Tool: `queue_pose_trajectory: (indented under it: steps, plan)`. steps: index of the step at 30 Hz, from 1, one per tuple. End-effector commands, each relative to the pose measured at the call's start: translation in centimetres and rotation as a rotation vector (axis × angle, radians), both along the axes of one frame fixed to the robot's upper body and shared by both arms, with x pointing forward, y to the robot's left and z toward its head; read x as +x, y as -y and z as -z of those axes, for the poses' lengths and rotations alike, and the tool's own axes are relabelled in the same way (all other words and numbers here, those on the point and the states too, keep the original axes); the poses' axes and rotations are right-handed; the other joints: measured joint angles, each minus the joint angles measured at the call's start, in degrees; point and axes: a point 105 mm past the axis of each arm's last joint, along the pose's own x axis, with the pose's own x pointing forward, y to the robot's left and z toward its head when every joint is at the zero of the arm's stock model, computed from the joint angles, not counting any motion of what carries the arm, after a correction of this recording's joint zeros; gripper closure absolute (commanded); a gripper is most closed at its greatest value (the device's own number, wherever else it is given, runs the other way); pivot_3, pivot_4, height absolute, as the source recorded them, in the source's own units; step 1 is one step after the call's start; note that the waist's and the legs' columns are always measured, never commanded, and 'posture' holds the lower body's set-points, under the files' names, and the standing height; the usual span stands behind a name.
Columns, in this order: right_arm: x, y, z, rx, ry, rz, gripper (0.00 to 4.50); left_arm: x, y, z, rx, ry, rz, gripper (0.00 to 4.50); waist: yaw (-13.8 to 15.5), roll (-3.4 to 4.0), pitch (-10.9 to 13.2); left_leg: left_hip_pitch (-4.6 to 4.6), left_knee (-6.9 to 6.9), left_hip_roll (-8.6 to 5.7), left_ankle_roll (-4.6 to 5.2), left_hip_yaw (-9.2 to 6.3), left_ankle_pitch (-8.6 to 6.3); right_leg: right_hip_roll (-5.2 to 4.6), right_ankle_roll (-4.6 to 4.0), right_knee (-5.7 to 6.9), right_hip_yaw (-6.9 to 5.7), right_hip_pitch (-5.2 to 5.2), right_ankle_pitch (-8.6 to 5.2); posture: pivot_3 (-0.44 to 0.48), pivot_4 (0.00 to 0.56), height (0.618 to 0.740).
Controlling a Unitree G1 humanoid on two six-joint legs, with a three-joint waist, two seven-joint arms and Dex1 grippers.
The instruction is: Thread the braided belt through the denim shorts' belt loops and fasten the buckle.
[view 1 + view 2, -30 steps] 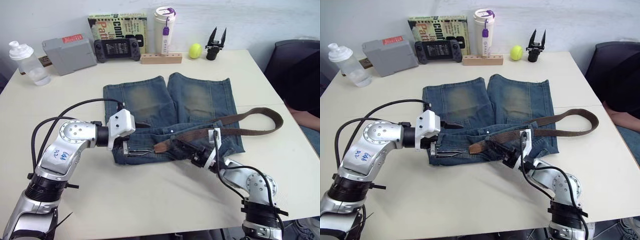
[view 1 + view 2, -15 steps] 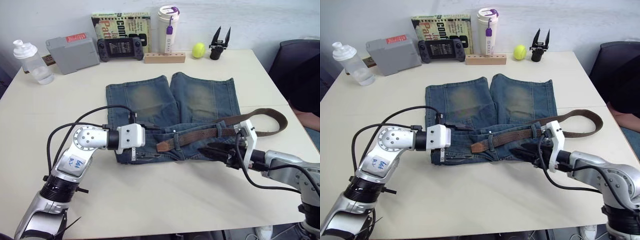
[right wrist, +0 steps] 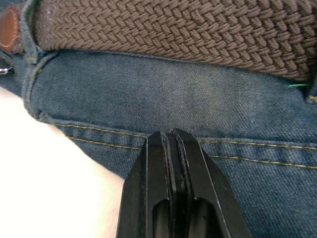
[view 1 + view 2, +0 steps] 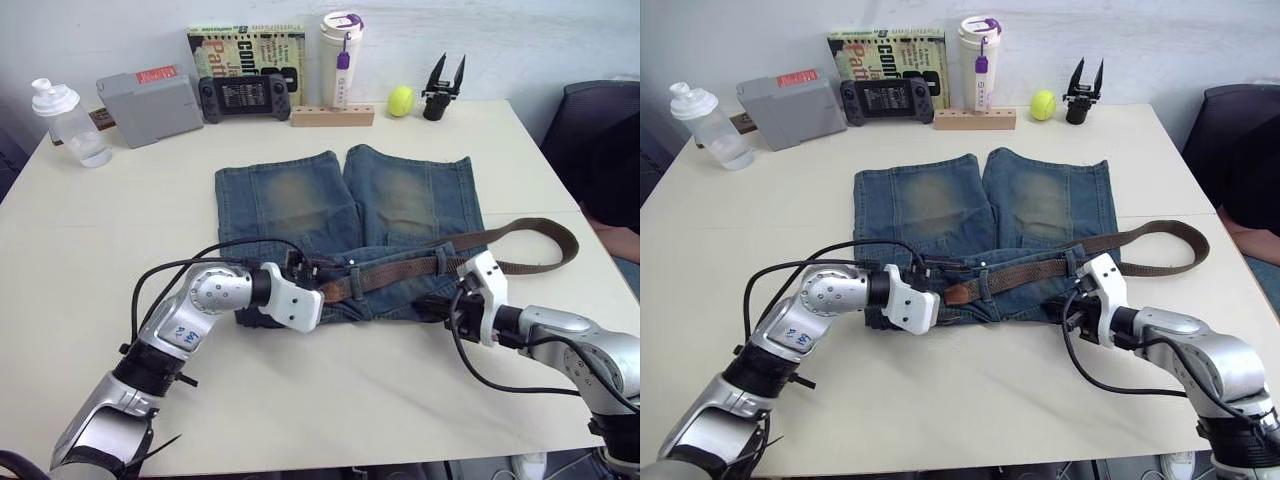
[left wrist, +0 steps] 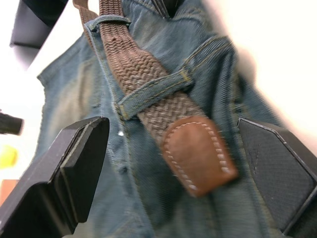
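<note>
The table (image 4: 90, 260) carries the denim shorts (image 4: 345, 215), laid flat with the legs pointing away from both grippers and the waistband nearest them.

The braided belt (image 4: 400, 272) runs along the waistband between the two grippers. It passes under belt loops (image 5: 153, 89) on the way. Its tan leather end (image 5: 198, 153) lies free on the denim, directly ahead of the left gripper (image 5: 173, 173) and between that gripper's two fingers. Beyond the right gripper (image 3: 171, 136), the rest of the belt curves off the shorts in a wide loop (image 4: 545, 240) on the table.

Left gripper: fingers (image 5: 74, 163) spread wide apart, one on each side of the leather end, not touching it.

Right gripper: fingers pressed together, with no denim visible between them. The tips rest at the waistband, just below the braided strap; contact with the denim cannot be told.

Far beyond both grippers, along the table's back edge, stand a water bottle (image 4: 62, 122), a grey box (image 4: 150, 95), a game controller (image 4: 243, 97), a book (image 4: 250, 55), a tumbler (image 4: 340, 60), a wooden block (image 4: 333, 115), a yellow ball (image 4: 401, 99) and a spare black gripper (image 4: 444, 85).
</note>
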Motion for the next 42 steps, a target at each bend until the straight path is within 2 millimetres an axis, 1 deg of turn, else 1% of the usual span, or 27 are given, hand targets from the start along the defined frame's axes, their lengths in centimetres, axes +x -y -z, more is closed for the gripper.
queue_pose_trajectory:
  steps: [1, 4, 7, 9, 10, 11, 16, 19, 26, 28, 29, 30, 31, 33, 35, 37, 40, 42]
  plan:
    - [-0.1, 0.0, -0.1, -0.008, 0.006, 0.006, 4.41, 0.6, 0.4, -0.8, -0.007, 0.104, -0.002, 0.00, 0.0, 0.00, 0.0, 0.00, 0.01, 0.00, 0.00, 0.00, 0.00, 0.00, 0.00, 0.01, 0.00, 0.00, 0.00, 0.000, 0.150, 0.709]
    - [-0.2, 0.1, 0.2, -0.018, -0.008, 0.014, 4.41, 1.1, 0.3, -1.1, -0.014, 0.154, -0.017, 0.00, 0.0, 0.00, 0.0, 0.00, 0.02, 0.00, 0.01, -0.01, 0.00, 0.00, 0.00, 0.01, -0.01, 0.01, 0.00, 0.000, 0.150, 0.709]
    - [-0.2, 0.2, 0.2, -0.023, -0.014, 0.018, 4.50, 1.1, -0.1, -0.8, 0.008, 0.182, -0.006, 0.80, 0.0, 0.00, 0.0, 0.00, 0.01, 0.01, 0.02, -0.01, -0.01, 0.00, 0.00, 0.01, -0.01, 0.01, 0.00, 0.000, 0.150, 0.709]
    - [-0.2, 0.1, 0.2, -0.022, -0.014, 0.019, 4.50, 1.0, -0.4, -0.7, 0.008, 0.207, 0.005, 1.73, 0.0, 0.00, 0.0, 0.01, 0.02, 0.02, 0.02, -0.01, -0.01, 0.00, 0.00, 0.02, -0.01, 0.01, 0.00, 0.000, 0.150, 0.709]
    - [-0.2, 0.1, 0.2, -0.022, -0.014, 0.019, 4.50, 1.0, -0.5, -0.7, 0.006, 0.218, 0.010, 2.04, 0.0, 0.00, 0.0, 0.00, 0.02, 0.02, 0.02, -0.01, -0.01, 0.00, 0.00, 0.02, -0.01, 0.01, 0.00, 0.000, 0.150, 0.709]
    - [-0.1, 0.0, 0.1, -0.020, -0.014, 0.019, 4.50, 0.9, -0.6, -0.6, 0.002, 0.230, 0.016, 2.65, 0.0, 0.00, 0.0, 0.00, 0.02, 0.02, 0.02, -0.02, -0.01, 0.00, 0.00, 0.02, -0.02, 0.01, 0.00, 0.000, 0.150, 0.709]
    - [0.1, -0.3, 0.1, -0.017, -0.017, 0.015, 4.50, 0.4, -1.1, 0.2, -0.004, 0.253, 0.037, 4.45, -0.1, 0.00, 0.0, 0.02, 0.02, 0.02, 0.04, -0.02, -0.02, -0.01, 0.00, 0.02, -0.02, 0.03, 0.00, 0.000, 0.150, 0.709]
    - [0.2, -0.4, 0.0, -0.015, -0.018, 0.012, 4.50, 0.4, -1.3, 0.2, -0.010, 0.256, 0.031, 4.45, -0.2, 0.00, 0.0, 0.02, 0.02, 0.03, 0.04, -0.02, -0.02, 0.00, 0.00, 0.03, -0.03, 0.03, 0.00, 0.000, 0.150, 0.709]
    - [0.2, -0.9, 0.1, -0.012, -0.024, 0.002, 4.50, 0.5, -1.9, -0.7, -0.055, 0.293, 0.000, 4.45, -0.4, 0.00, 0.0, 0.02, 0.02, 0.03, 0.03, -0.02, -0.02, 0.00, 0.00, 0.04, -0.03, 0.03, 0.00, 0.000, 0.150, 0.709]
    - [0.3, -0.9, 0.1, -0.011, -0.022, 0.000, 4.50, -0.1, -2.1, -1.3, -0.133, 0.298, 0.025, 4.45, -0.4, 0.00, 0.0, 0.02, 0.02, 0.04, 0.04, -0.02, -0.02, 0.00, 0.00, 0.04, -0.03, 0.03, 0.00, 0.000, 0.150, 0.709]
    - [0.3, -0.9, 0.1, -0.011, -0.022, 0.000, 4.50, -0.5, -2.2, -1.5, -0.168, 0.292, 0.037, 3.81, -0.5, 0.00, 0.0, 0.02, 0.02, 0.04, 0.03, -0.02, -0.02, 0.00, 0.00, 0.04, -0.03, 0.03, 0.00, 0.000, 0.150, 0.709]
    - [0.3, -0.9, 0.1, -0.011, -0.022, -0.001, 4.50, -0.7, -2.4, -1.7, -0.196, 0.293, 0.043, 3.54, -0.5, 0.01, 0.0, 0.03, 0.02, 0.04, 0.03, -0.02, -0.02, 0.00, 0.00, 0.04, -0.02, 0.02, 0.00, 0.000, 0.150, 0.709]
    - [0.3, -1.0, 0.1, -0.011, -0.021, -0.002, 4.50, -0.6, -3.0, -1.4, -0.186, 0.316, 0.027, 3.14, -0.5, 0.00, 0.0, 0.03, 0.01, 0.05, 0.03, -0.02, -0.02, -0.01, 0.00, 0.04, -0.02, 0.02, 0.00, 0.000, 0.150, 0.709]
    - [0.3, -1.0, -0.1, -0.009, -0.019, -0.003, 4.50, -0.4, -4.3, -0.4, -0.111, 0.374, -0.001, 2.18, -0.5, 0.00, 0.0, 0.03, 0.03, 0.06, 0.03, -0.02, -0.02, 0.00, 0.00, 0.05, -0.03, 0.03, 0.00, 0.000, 0.150, 0.709]
    - [0.2, -0.9, -0.1, -0.012, -0.018, -0.002, 4.50, -0.1, -5.3, 0.4, -0.064, 0.392, -0.019, 1.44, -0.5, 0.01, 0.0, 0.04, 0.02, 0.06, 0.04, -0.02, -0.02, 0.00, 0.00, 0.06, -0.03, 0.02, 0.00, 0.000, 0.150, 0.709]
    - [0.2, -0.9, -0.1, -0.014, -0.019, -0.001, 4.50, 0.4, -5.6, 0.8, -0.046, 0.407, -0.036, 1.44, -0.4, 0.01, 0.0, 0.05, 0.02, 0.05, 0.05, -0.02, -0.03, -0.01, 0.00, 0.06, -0.04, 0.02, 0.00, 0.000, 0.150, 0.709]
    - [0.2, -0.9, -0.1, -0.014, -0.018, -0.001, 4.50, 0.8, -5.5, 1.5, -0.023, 0.403, -0.036, 1.44, -0.3, 0.01, 0.0, 0.03, 0.03, 0.06, 0.08, -0.02, -0.05, -0.02, 0.00, 0.05, -0.03, 0.03, 0.00, 0.000, 0.150, 0.709]
    - [0.3, -1.0, -0.2, -0.008, -0.016, -0.002, 4.50, 1.2, -4.7, 2.3, -0.016, 0.407, -0.025, 1.44, -0.3, 0.01, 0.0, 0.03, 0.03, 0.05, 0.08, -0.02, -0.06, -0.03, 0.00, 0.05, -0.04, 0.03, 0.00, 0.000, 0.150, 0.709]
